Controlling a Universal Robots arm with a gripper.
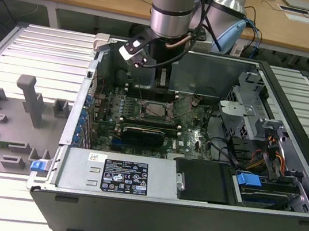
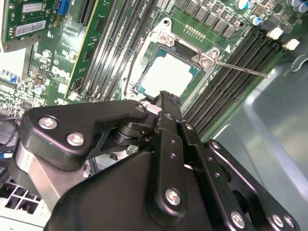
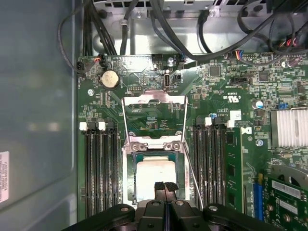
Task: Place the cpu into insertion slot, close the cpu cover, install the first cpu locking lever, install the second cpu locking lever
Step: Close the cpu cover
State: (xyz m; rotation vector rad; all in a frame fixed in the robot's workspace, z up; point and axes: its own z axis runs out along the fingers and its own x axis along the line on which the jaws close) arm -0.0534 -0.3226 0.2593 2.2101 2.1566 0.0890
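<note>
The cpu [image 3: 155, 174] lies flat in the insertion slot [image 3: 133, 179], its pale top showing in both wrist views [image 2: 168, 77]. The cpu cover [image 3: 154, 100] is swung open away from the socket, and green board shows through its window. One thin locking lever [image 3: 193, 178] angles out beside the socket and also shows as a rod [image 2: 240, 69]. The other lever [image 3: 124, 122] runs along the cover's side. My gripper [image 3: 166, 186] hovers just above the cpu's near edge, shut with nothing between its fingers. In the exterior view the gripper [image 1: 162, 82] hangs over the socket [image 1: 156, 111].
The motherboard sits in an open computer case [image 1: 186, 213]. Black memory slots [image 3: 96, 168] flank the socket on both sides. Cables [image 3: 183, 38] cross beyond the board, and a heatsink [image 3: 288, 127] stands to one side. Grey fixtures [image 1: 29, 99] lie at the exterior view's left.
</note>
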